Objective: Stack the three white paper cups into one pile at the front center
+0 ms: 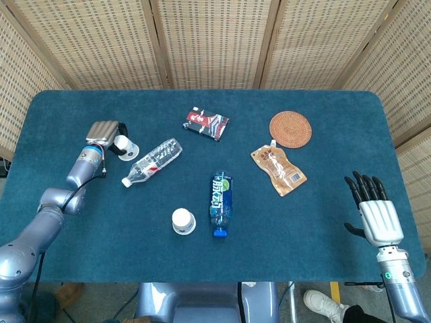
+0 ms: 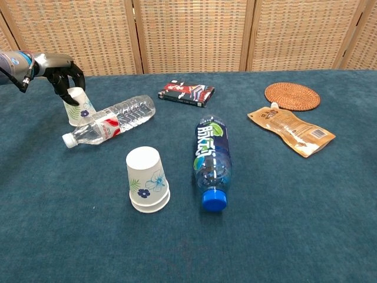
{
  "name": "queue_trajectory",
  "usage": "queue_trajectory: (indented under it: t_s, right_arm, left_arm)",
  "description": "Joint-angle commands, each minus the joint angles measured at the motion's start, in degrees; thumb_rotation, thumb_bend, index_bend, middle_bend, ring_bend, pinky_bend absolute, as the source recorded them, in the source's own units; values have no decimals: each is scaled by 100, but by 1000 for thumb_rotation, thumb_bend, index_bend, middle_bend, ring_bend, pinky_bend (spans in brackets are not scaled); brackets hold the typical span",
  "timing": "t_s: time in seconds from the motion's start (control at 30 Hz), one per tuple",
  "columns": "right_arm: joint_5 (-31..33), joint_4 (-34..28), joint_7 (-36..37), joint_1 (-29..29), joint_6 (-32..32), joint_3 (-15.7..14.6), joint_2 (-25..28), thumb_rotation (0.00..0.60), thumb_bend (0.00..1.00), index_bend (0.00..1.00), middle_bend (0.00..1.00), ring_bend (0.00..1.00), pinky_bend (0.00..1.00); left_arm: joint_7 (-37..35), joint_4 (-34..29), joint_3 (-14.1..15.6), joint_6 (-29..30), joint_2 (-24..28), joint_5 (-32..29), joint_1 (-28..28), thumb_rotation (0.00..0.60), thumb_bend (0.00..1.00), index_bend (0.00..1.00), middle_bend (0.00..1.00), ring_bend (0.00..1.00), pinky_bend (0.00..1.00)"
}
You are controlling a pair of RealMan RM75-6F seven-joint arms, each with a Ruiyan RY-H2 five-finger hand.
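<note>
My left robot hand [image 2: 63, 72] grips the paper cup [image 2: 76, 107] near the worktop's [image 1: 101, 229] far left corner; my right robot hand [image 1: 374, 212] rests spread open, holding nothing.

Paper cups: three; one upturned at far left [image 2: 77, 106], two nested upside down as one pile at front [image 2: 147, 178]
Plastic bottles: two; one clear with red label [image 2: 111, 121], one with blue cap [image 2: 212, 158]
Woven coaster: one [image 2: 292, 95]
Brown pouch: one [image 2: 291, 130]
Flat printed packet: one [image 2: 187, 92]
</note>
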Motion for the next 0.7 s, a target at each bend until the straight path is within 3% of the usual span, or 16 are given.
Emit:
queue_trajectory:
  t_s: [0.03,0.13,0.27,0.53,0.7]
  right_arm:
    - [-12,-10,4,-17,-11,25,6,600,0,15,0,0,0]
    - [-39,-44,24,-46,-13,57,26,600,0,15,0,0,0]
    - [-67,-87,34,-78,-19,82,54,600,0,15,0,0,0]
    - [-129,-135,43,-122,-41,134,75,600,0,15,0,0,0]
    - [-172,-161,38,-145,-33,143,82,600,0,15,0,0,0]
  left_arm:
    - [-90,-161,-8,128,135,39,52,600,277,546,387,427,445]
    - [-271,-631,-104,492,491,101,111,600,285,546,387,427,445]
    - [-448,-2205,-142,1162,1535,360,379,600,285,547,387,427,445]
    - [-22,-5447,-179,2093,3429,703,904,600,307,561,399,438,452]
    - [166,-6569,-100,2273,3994,974,1031,600,306,562,399,438,452]
